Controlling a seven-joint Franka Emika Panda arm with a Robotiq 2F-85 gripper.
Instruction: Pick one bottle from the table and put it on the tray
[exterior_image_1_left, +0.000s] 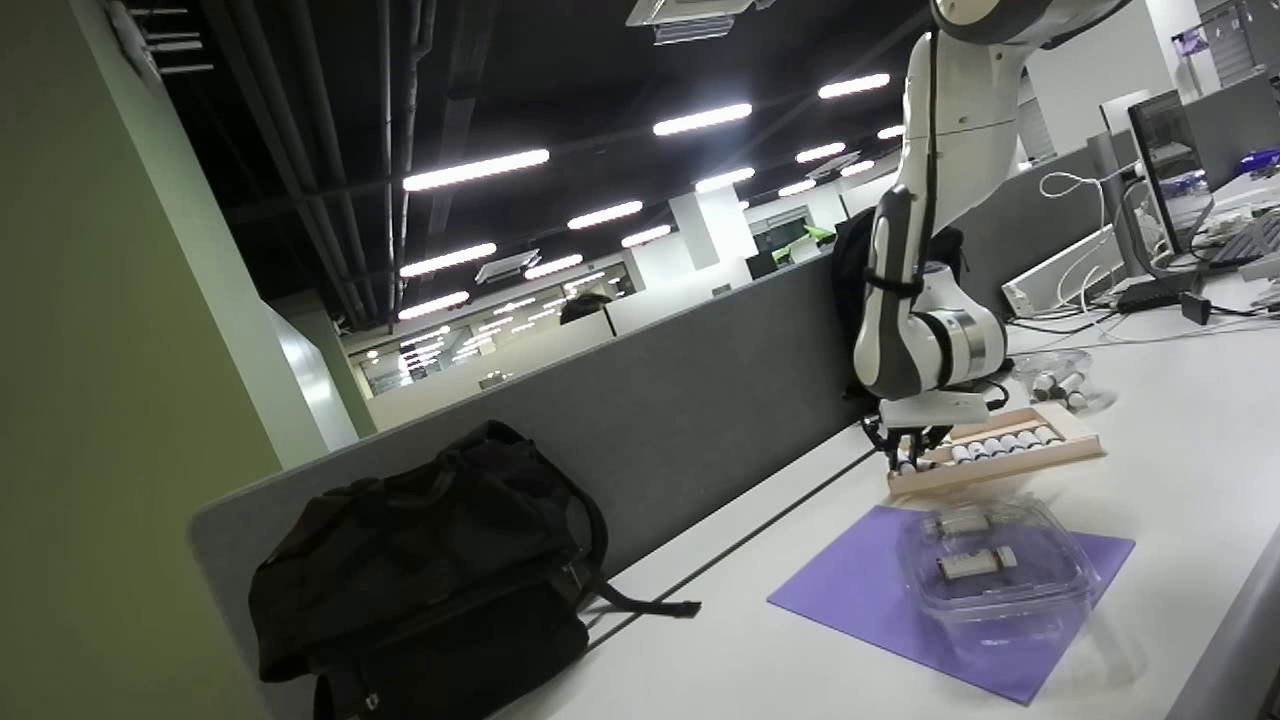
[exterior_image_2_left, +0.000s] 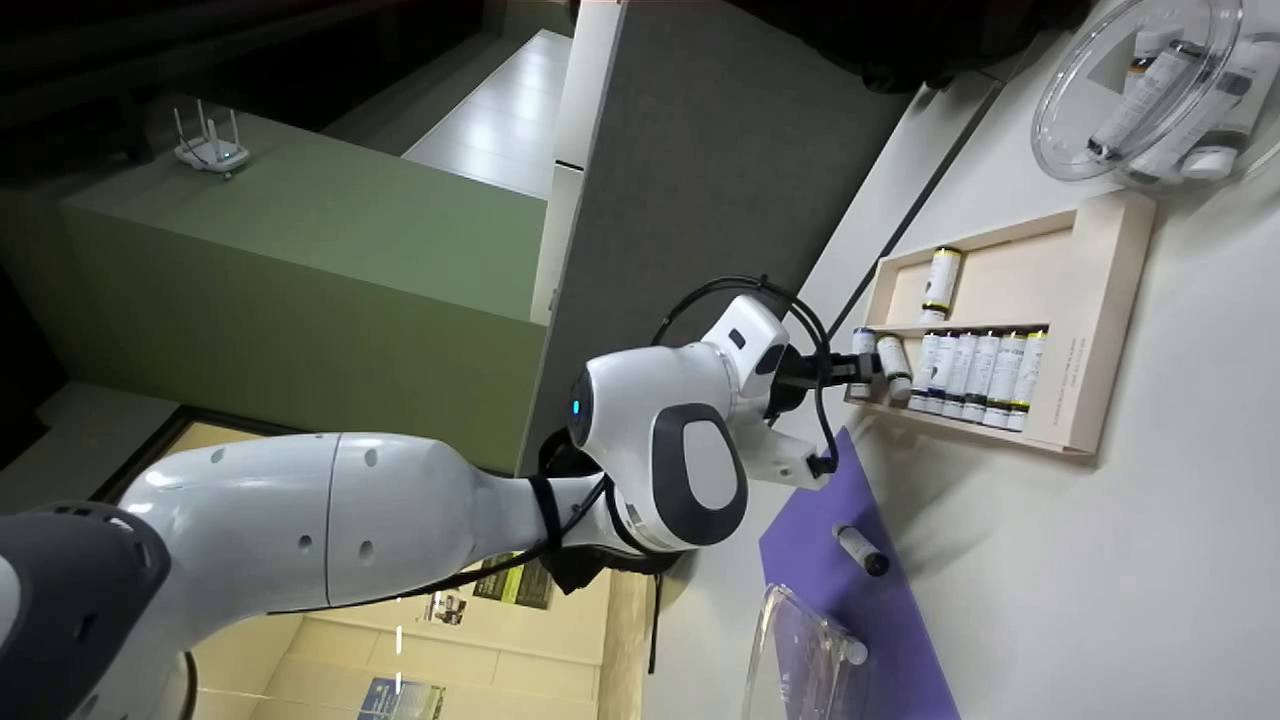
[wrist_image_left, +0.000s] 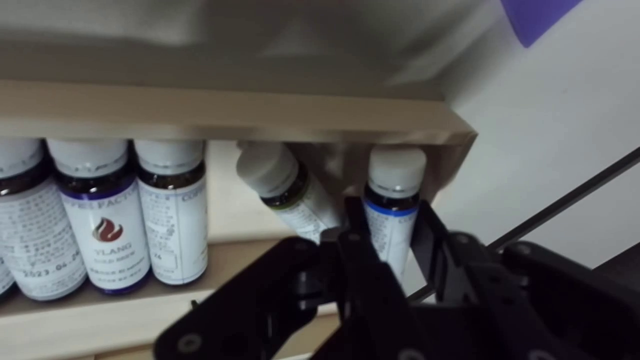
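The pincer (wrist_image_left: 391, 212) stood over the tray (exterior_image_2_left: 1100, 330), with its fingers (wrist_image_left: 356, 215) on both sides of the blue-banded bottle (wrist_image_left: 389, 232); whether they pressed it, I could not tell. This bottle lay inside the tray, at the very end of its compartment, just beside a slanted bottle (wrist_image_left: 290, 192). In both exterior views the tray rested on the white counter (exterior_image_2_left: 1150, 560), near the purple mat (exterior_image_1_left: 840, 580).

You're in what looks like an open-plan office: a long white desk (exterior_image_1_left: 1190, 460) runs along a grey partition (exterior_image_1_left: 720, 400), an exterior view shows you at least 1 monitor (exterior_image_1_left: 1170, 155) and a keyboard (exterior_image_1_left: 1252, 240) on it, and rows of strip lights (exterior_image_1_left: 703, 119) shine under the dark ceiling (exterior_image_1_left: 580, 60).
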